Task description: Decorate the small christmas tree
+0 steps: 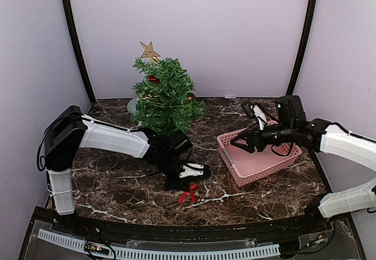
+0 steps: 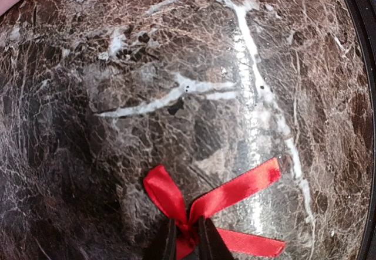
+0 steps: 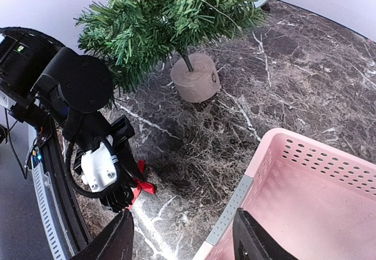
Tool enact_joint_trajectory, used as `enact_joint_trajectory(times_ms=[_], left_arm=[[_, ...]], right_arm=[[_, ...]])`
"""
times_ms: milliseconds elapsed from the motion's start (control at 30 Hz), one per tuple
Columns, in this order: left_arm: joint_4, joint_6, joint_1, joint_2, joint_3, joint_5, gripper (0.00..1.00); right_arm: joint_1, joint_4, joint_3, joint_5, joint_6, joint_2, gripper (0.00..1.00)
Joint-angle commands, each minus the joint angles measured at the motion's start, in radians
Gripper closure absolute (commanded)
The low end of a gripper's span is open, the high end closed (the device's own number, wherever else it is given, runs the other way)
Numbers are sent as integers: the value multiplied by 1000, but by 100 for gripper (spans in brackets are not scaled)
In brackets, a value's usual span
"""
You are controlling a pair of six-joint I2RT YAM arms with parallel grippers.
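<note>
The small christmas tree (image 1: 161,95) stands at the back of the table on a tan base (image 3: 195,78). It carries a gold star (image 1: 150,52) on top and red baubles in its branches. A red ribbon bow (image 2: 235,192) lies on the dark marble in front of the tree. My left gripper (image 2: 188,236) points down at it, closing on the bow's knot, with the loops and tails spread flat on the table. In the top view that gripper (image 1: 188,187) is just above the bow (image 1: 188,195). My right gripper (image 1: 238,144) hovers open and empty over the left rim of the pink basket (image 1: 228,154).
The pink perforated basket (image 3: 329,213) sits at the right and looks empty where it shows. A pale round dish (image 1: 133,104) lies behind the tree. Black frame posts and lilac walls close in the back and sides. A black rail runs along the near edge.
</note>
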Motion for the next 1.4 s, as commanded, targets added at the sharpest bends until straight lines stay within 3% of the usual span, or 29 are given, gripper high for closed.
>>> enact_joint_trajectory(times_ms=[0, 200, 767, 1000, 1367], left_arm=[[-54, 25, -8, 4, 20, -18, 87], [-62, 17, -10, -29, 7, -61, 100], [-208, 8, -22, -555, 0, -365, 100], [-215, 23, 16, -637, 86, -490, 100], [-114, 220, 25, -676, 81, -626, 100]], right_arm=[[-9, 41, -5, -11, 6, -16, 42], [-9, 45, -7, -15, 9, -21, 42], [-9, 87, -10, -65, 25, -38, 42], [-9, 92, -9, -74, 28, -42, 41], [-9, 100, -16, -76, 33, -49, 41]])
